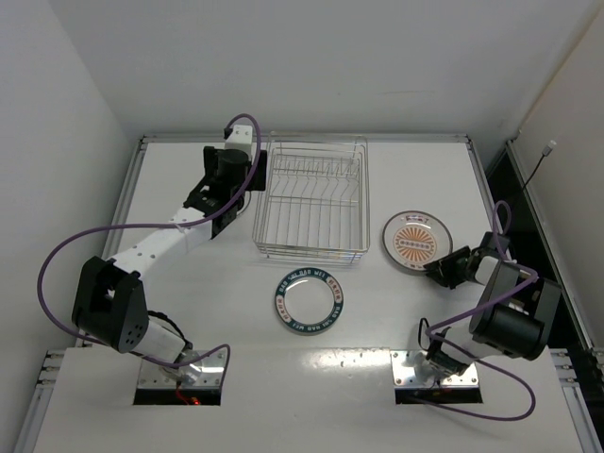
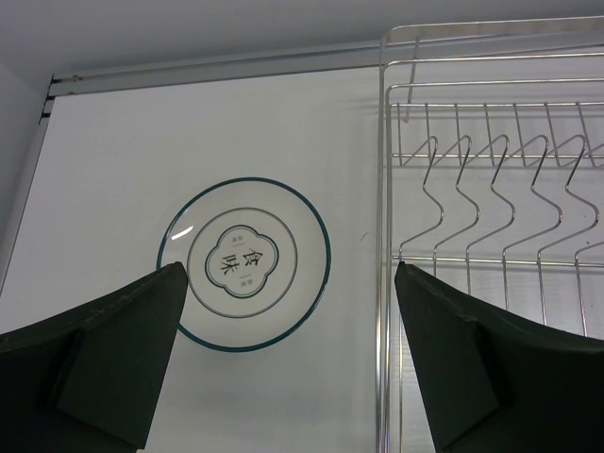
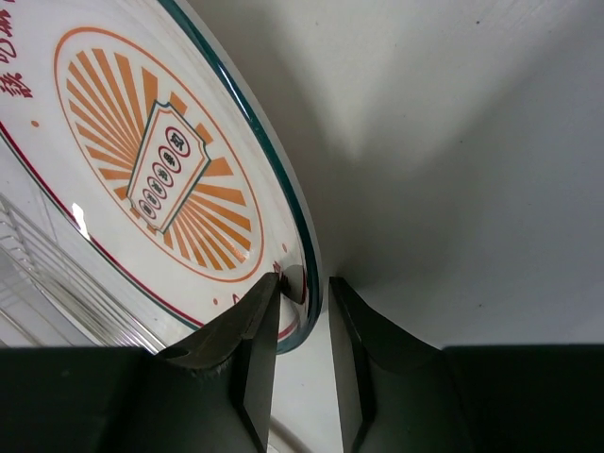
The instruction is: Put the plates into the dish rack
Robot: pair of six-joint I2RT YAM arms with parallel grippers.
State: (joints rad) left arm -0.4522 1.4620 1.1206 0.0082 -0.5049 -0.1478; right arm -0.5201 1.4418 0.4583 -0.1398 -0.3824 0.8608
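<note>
The pale grey plate with a dark centre motif [image 2: 243, 264] lies flat on the table left of the dish rack [image 2: 491, 189]. My left gripper [image 2: 291, 274] hangs above it, open and empty. In the top view the left gripper [image 1: 229, 168] hides this plate beside the dish rack [image 1: 311, 198]. The sunburst plate [image 1: 416, 241] lies right of the rack. My right gripper [image 1: 444, 269] is at its near edge. In the right wrist view the right gripper [image 3: 304, 283] is part open around the rim of the sunburst plate [image 3: 160, 170]. The blue-lettered plate [image 1: 310, 300] lies in front of the rack.
The rack holds no plates. A raised metal rail [image 1: 302, 139] runs along the table's far edge, just behind the rack, and white walls close in the back and left. The table's right edge [image 1: 491, 189] is close to the right arm.
</note>
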